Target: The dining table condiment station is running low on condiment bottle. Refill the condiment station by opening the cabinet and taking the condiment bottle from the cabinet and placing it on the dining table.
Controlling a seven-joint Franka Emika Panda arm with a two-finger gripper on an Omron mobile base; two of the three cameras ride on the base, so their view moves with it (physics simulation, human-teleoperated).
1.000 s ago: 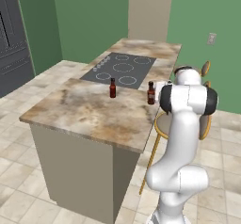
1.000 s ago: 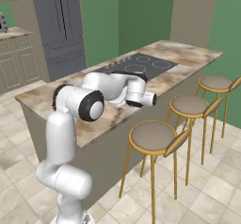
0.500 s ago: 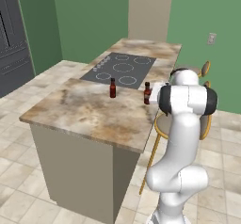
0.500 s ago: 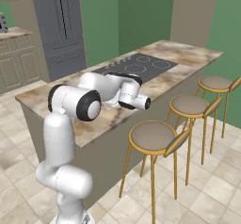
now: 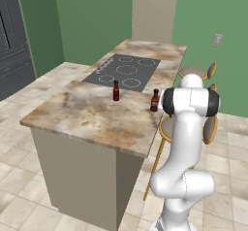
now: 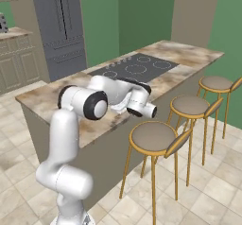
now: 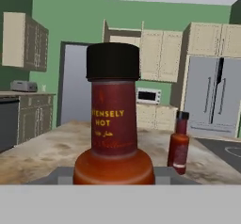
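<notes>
Robot hand lowering a hot-sauce bottle onto the marble counter.

Your hand point(image 7: 113, 175) is closed on the bottle point(image 5: 154, 100), red-brown with a black cap. Over the last second the bottle has sunk a little. It now hangs upright just short of the cooktop point(image 5: 126, 71), on the side of the counter point(image 5: 82, 113) toward the stools point(image 5: 193, 72), its base still clearly above the marble. A second bottle point(image 5: 116, 90) stands at the cooktop's near edge. Placing is not yet done, with the lowering and the release left.
</notes>
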